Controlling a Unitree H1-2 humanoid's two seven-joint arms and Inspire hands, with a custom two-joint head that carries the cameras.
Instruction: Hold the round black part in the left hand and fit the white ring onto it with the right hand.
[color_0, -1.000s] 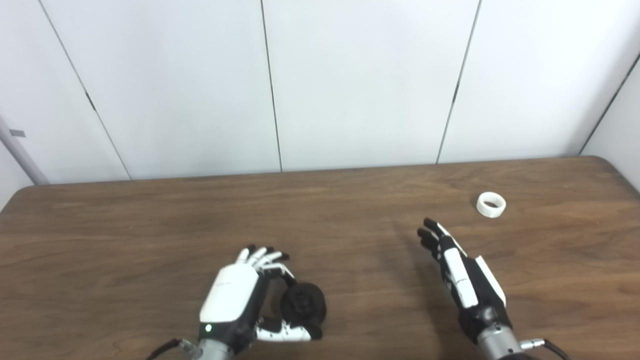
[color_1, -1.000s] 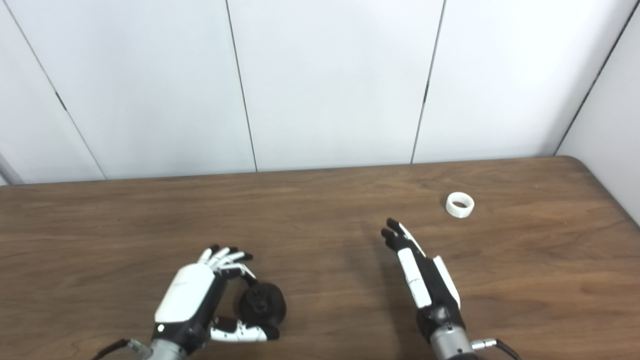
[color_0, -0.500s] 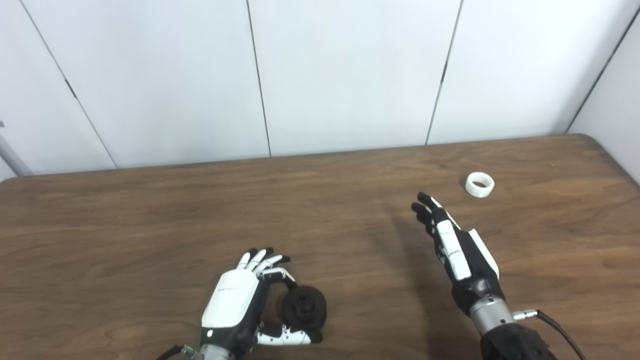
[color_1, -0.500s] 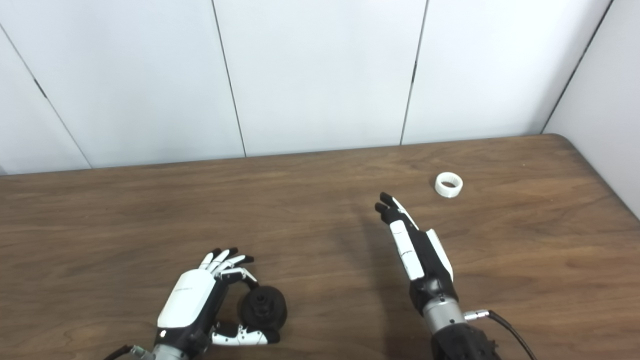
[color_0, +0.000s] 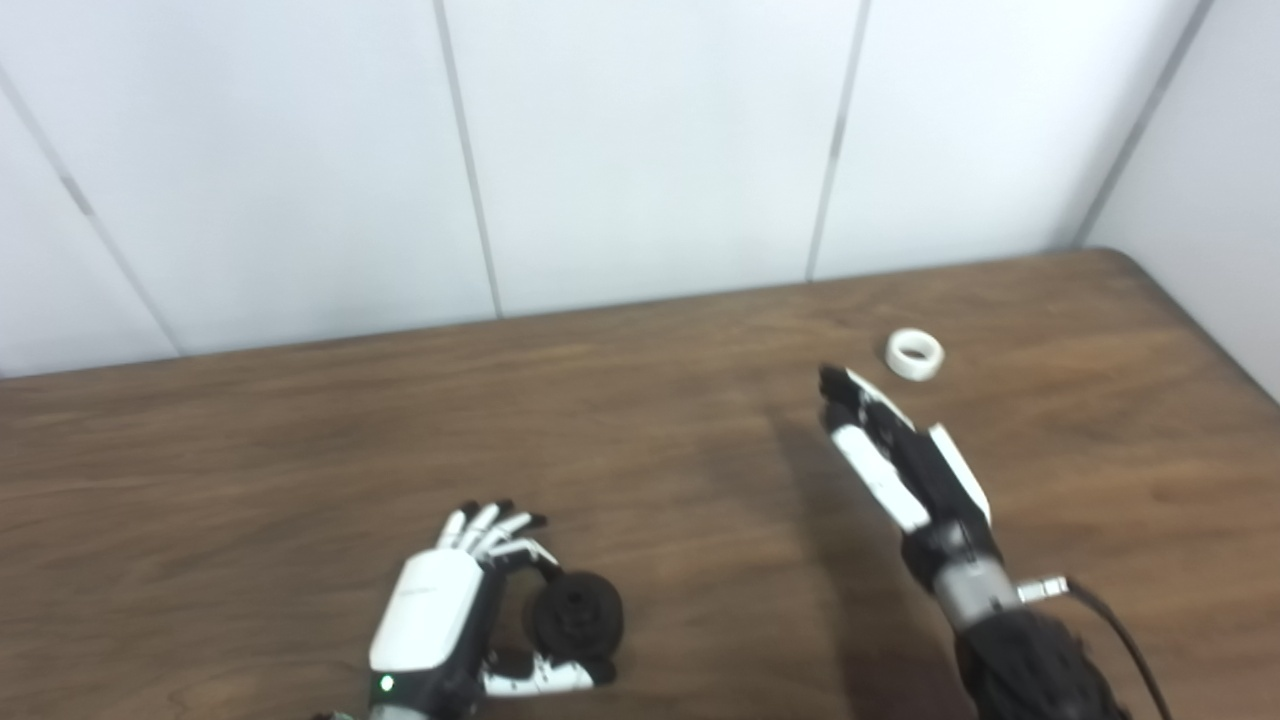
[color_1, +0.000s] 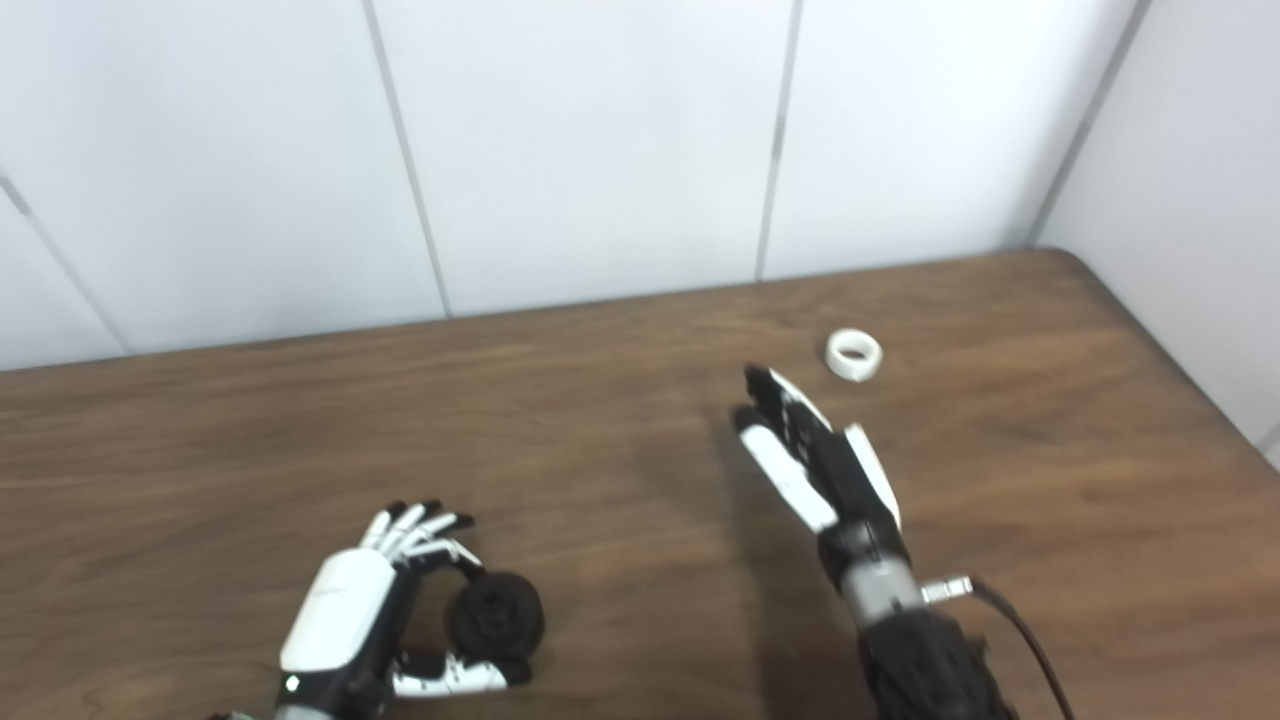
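While our left hand (color_0: 440, 620) keeps to the near edge of the table (color_0: 250, 470), it has the round black part (color_0: 575, 617) pinched between a curled finger above and the thumb below, the remaining fingers fanned out and away from it; whether the part is lifted or resting on the wood we cannot tell. Our right hand (color_0: 900, 460) is stretched forward with its fingers straight and held close together, holding nothing, its dark fingertips near the white ring (color_0: 914, 354) but clearly short of it. The ring lies flat on the table toward the far right corner, well apart from the black part. We judge that holding the part is settled and that we are in the reach for the ring. What comes next, as we read it, calls for carrying the right hand a little farther and to the right, opening thumb from fingers, and closing on the ring's rim without nudging it away.
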